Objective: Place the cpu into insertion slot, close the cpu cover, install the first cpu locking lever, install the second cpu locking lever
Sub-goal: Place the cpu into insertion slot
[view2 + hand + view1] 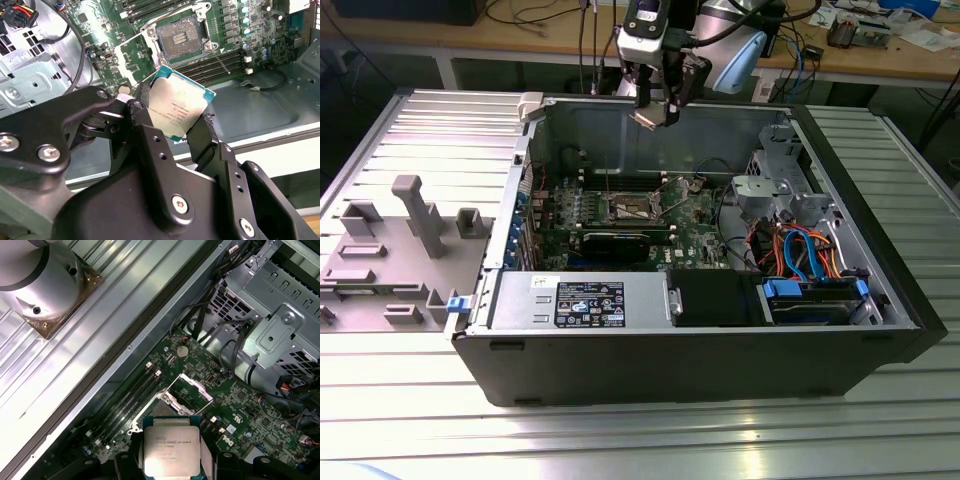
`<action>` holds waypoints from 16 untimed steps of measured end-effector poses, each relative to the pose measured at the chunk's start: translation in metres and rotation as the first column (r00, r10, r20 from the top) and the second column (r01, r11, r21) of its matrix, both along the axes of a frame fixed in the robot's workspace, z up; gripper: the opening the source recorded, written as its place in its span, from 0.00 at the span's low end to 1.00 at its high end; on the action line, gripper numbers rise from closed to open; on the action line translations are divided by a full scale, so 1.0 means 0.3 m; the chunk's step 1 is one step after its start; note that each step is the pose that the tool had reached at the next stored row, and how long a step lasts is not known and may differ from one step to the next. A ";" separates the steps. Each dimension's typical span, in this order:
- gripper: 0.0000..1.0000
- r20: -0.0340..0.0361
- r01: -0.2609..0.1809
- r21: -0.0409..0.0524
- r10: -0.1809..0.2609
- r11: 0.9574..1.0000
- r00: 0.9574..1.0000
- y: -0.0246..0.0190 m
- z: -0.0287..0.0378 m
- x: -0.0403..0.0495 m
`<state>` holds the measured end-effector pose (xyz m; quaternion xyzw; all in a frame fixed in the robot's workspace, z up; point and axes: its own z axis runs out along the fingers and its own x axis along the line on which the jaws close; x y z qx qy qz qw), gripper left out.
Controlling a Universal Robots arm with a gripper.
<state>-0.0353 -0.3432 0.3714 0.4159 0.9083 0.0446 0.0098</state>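
Observation:
My gripper [656, 102] hangs above the open computer case, near its back wall, shut on the cpu [648, 118]. Both wrist views show the chip's silver-grey top, clamped by its edges between the black fingers [197, 137], as the cpu [179, 107] and the cpu [171, 444]. Well below it lies the insertion slot [181, 36], its dark pin field bare on the green motherboard [700, 240]. The cpu cover [193, 388] stands swung open beside the insertion slot [165, 401]. A thin wire locking lever [220, 57] sticks out unlatched beside the slot.
The case holds a silver-grey power supply [590, 300] at the front, a long black card [620, 238], a grey drive cage [770, 195] and orange and blue cables [805, 255] at the exterior view's right. A grey fixture [410, 215] stands on the ribbed table on the exterior view's left.

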 end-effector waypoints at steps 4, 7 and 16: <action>0.54 0.000 0.008 0.000 -0.008 1.000 1.000 0.000 0.000 0.000; 0.54 0.000 0.013 0.000 -0.013 1.000 1.000 0.000 0.000 0.000; 0.54 0.000 0.031 0.000 -0.031 1.000 1.000 0.000 0.000 0.000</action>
